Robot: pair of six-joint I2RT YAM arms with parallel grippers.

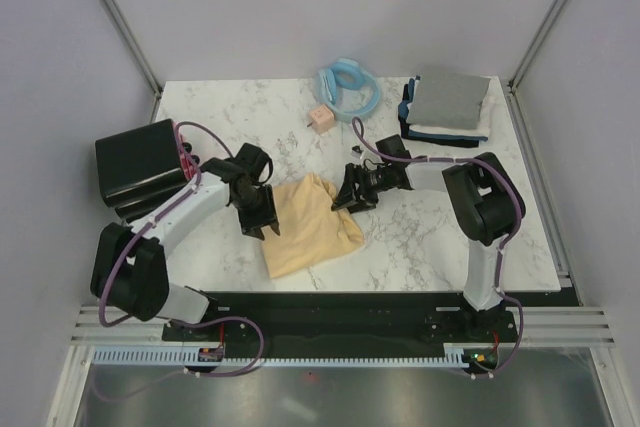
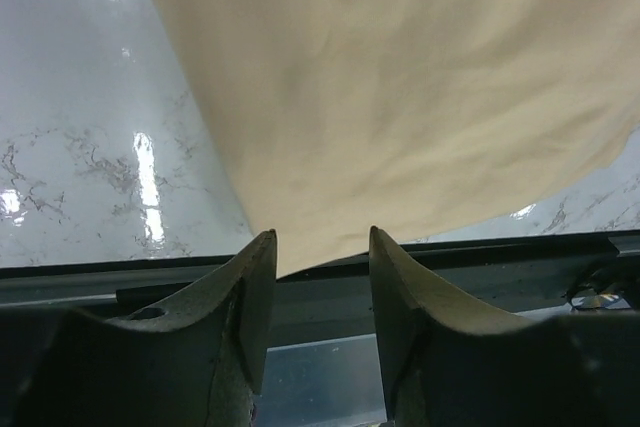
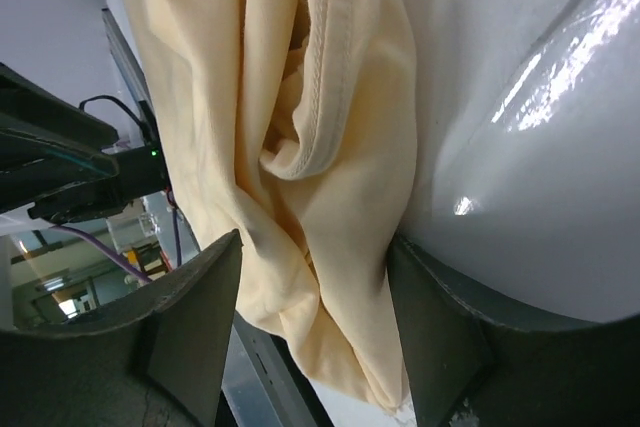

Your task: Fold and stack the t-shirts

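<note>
The pale yellow-cream t-shirt (image 1: 310, 222) lies bunched and partly folded on the middle of the marble table (image 1: 440, 227). My left gripper (image 1: 258, 215) is at its left edge. In the left wrist view the jaws stand open and hold nothing, and the shirt's (image 2: 400, 87) edge lies just past the gripper's (image 2: 320, 239) tips. My right gripper (image 1: 345, 197) is at the shirt's far right corner. It is open wide, and a bunched fold with the collar seam (image 3: 300, 77) lies between the gripper's (image 3: 315, 239) fingers. Folded grey, white and navy t-shirts (image 1: 447, 107) are stacked at the back right.
A black box (image 1: 140, 167) sits at the left edge beside the left arm. A light blue ring (image 1: 350, 87) and a small pink cube (image 1: 320, 117) lie at the back centre. The black base rail (image 1: 330, 302) runs along the near edge.
</note>
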